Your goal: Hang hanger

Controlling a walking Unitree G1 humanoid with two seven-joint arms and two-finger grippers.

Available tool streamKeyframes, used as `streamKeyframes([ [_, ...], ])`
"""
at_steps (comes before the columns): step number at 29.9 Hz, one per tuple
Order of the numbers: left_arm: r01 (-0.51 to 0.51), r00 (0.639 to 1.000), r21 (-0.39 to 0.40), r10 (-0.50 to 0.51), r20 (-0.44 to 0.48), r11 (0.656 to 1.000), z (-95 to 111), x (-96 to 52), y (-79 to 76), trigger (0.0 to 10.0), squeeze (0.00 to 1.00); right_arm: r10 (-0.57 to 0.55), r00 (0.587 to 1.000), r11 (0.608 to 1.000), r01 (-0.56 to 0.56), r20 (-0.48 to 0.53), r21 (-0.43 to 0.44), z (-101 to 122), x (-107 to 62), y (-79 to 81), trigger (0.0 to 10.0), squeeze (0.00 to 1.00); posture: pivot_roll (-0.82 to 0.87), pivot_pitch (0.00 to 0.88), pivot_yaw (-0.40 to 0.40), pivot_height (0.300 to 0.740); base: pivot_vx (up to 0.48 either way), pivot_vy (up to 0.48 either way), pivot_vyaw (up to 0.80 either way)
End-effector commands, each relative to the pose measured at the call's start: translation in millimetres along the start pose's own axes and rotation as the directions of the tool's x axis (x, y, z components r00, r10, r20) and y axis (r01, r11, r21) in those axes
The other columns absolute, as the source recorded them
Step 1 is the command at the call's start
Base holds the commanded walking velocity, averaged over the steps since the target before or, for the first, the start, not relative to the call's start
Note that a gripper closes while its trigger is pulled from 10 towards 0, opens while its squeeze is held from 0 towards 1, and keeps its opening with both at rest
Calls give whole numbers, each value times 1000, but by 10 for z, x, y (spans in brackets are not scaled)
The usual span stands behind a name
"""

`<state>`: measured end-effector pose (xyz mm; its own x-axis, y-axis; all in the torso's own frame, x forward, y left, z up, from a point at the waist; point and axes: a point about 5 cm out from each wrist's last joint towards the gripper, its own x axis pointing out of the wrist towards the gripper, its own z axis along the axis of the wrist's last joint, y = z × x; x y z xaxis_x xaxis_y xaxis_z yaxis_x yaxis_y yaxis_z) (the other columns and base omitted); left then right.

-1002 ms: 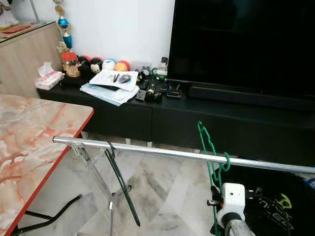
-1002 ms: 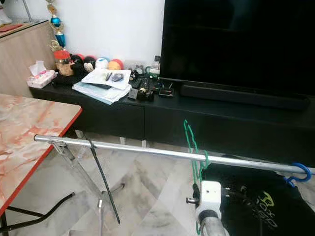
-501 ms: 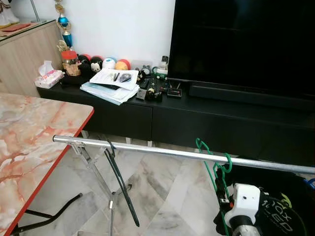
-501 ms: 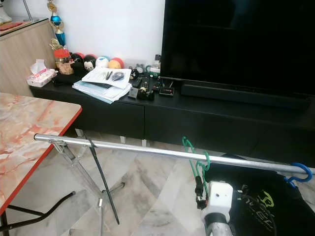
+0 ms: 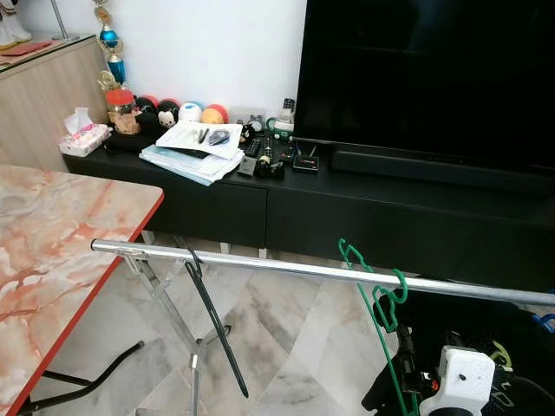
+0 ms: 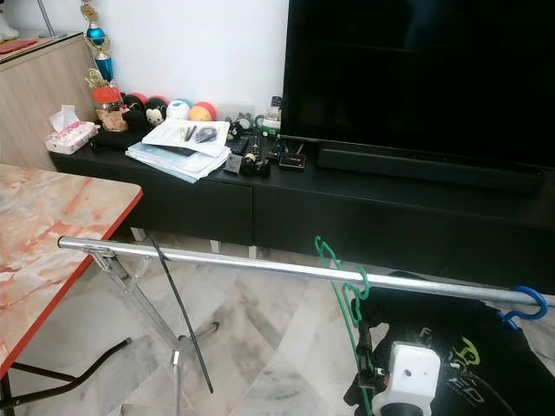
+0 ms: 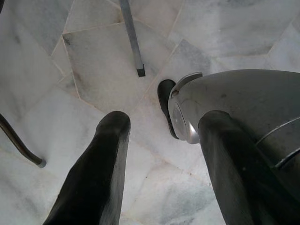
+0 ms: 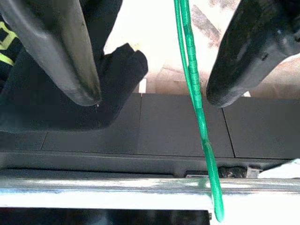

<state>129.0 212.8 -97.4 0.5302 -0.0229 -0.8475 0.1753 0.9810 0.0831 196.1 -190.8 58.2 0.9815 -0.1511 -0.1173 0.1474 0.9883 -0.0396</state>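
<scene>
Green hanger (image 5: 382, 322) hooked on rail (image 5: 286, 269), lower right of frame; right gripper (image 8: 154, 56) released, needs backing clear.

Pretty clearly someone's living room: big black flat-screen TV (image 5: 425, 78) on a long low black cabinet (image 5: 347, 208) cluttered with round plush toys (image 5: 178, 111), white marble-tile floor (image 5: 277, 347).

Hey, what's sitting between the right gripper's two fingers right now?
The green hanger runs between the right gripper's spread fingers, touching neither, its hook over the metal rail, as the right wrist view shows.
</scene>
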Motion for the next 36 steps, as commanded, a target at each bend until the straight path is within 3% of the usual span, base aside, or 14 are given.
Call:
streamKeyframes([
  [1, -7, 1000, 27, 8, -28, 1000, -49, -8, 0, 10000, 0, -9, 1000, 1000, 9, 3, -7, 31, 37, -12, 10000, 0, 99, 17, -18, 740, 0, 0, 0],
  [8, -78, 996, 67, 81, -40, 995, -108, -55, 169, 10000, 0, -21, 1000, 1000, 21, 6, 2, 48, 86, -11, 10000, 0, 106, 0, -12, 740, 0, 0, 0],
  [13, -217, 976, 70, 217, 0, 974, -95, -114, 401, 10000, 0, -23, 1000, 1000, 23, -5, 4, 12, 90, 12, 10000, 0, 110, 0, -6, 740, 0, 0, 0],
  [17, -178, 983, 0, 177, 52, 984, -30, -100, 358, 10000, 0, -28, 1000, 1000, 28, -7, 7, 6, 95, 21, 10000, 0, 104, 0, 1, 740, 0, 0, 0],
  [23, -99, 990, -40, 103, 100, 994, -23, -94, 240, 10000, 0, -32, 999, 999, 32, -7, 9, 2, 94, 26, 10000, 0, 103, 0, 2, 740, 0, 0, 0],
  [36, -76, 989, -59, 83, 122, 995, 10, -76, 169, 10000, 0, -26, 1000, 1000, 26, 3, 8, 24, 146, 39, 10000, 0, 96, 0, -1, 740, 0, 0, 0],
])
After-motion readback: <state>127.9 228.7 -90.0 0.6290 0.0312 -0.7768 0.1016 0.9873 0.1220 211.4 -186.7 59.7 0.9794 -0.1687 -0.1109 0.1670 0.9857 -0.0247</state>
